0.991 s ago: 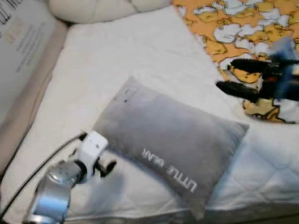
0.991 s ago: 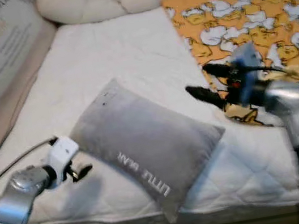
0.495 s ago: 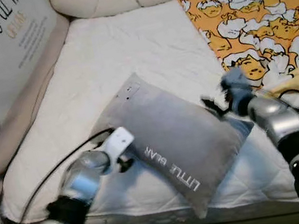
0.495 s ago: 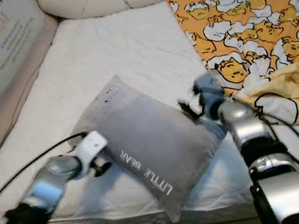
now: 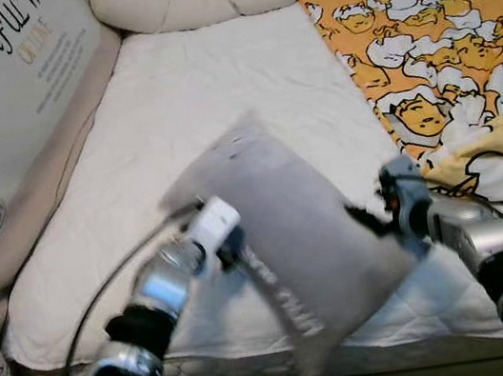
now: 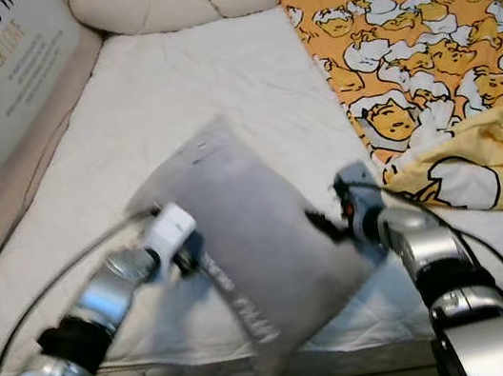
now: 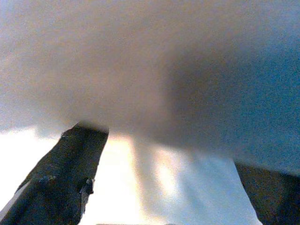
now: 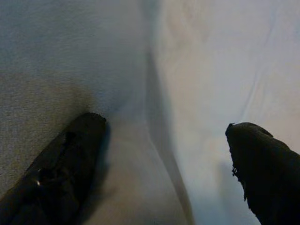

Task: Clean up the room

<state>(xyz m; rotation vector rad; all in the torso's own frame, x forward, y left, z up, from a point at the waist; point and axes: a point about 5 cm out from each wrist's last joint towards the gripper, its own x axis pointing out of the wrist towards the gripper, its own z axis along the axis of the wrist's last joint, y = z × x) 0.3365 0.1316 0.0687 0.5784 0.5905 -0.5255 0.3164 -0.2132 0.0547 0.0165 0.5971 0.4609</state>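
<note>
A soft grey plush rectangular pillow with white lettering [image 5: 292,229] is seen lying blurred on the near part of the white quilted mattress [image 5: 215,88], pressed between the left tool [image 5: 232,247] at its left edge and the right tool [image 5: 373,223] at its right edge. Both tools are spread wide in the wrist views, fingers against fabric. The pillow is judged light, yielding and easily sagging; its opposite edges are best gripped. An orange cartoon-print blanket [image 5: 428,33] lies at right, a cream bolster [image 5: 182,5] at the far end.
</note>
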